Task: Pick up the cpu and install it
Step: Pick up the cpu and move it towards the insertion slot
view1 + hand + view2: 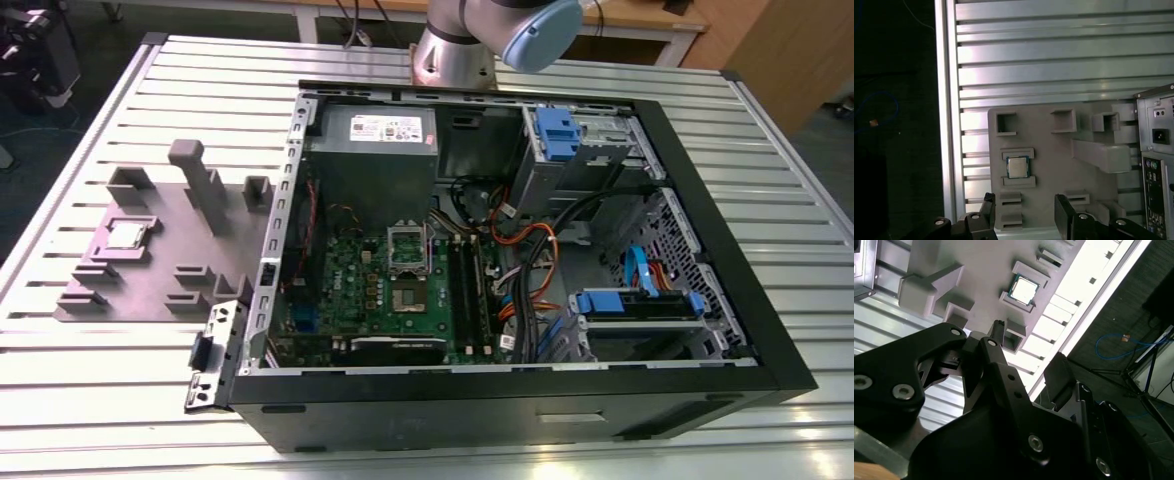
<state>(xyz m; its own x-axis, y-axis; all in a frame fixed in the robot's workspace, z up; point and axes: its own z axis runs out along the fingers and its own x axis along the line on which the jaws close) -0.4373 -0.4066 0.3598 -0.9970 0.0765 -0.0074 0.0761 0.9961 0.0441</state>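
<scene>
While the cpu (1017, 167) lies flat in a recess of the grey fixture (1054, 160), the pincer (1024, 215) hangs open and empty near the fixture's edge. Risk: an off-centre descent strikes the recess walls or tilts the cpu.

Small square cpu (1017, 167), silvery metal top: smooth, slight sheen. Grey blocky plastic fixture (1054, 145): matt, no glare. Ribbed aluminium table (80, 400): bare metal w/ bright reflections along slats. Black tower PC case (534, 415): painted sheet metal, matt. Black gripper (1026, 355): matt body, shiny metal screw heads. Robot arm (454, 45): satin silver metal, w/ glossy pale-blue cap (541, 35).
</scene>
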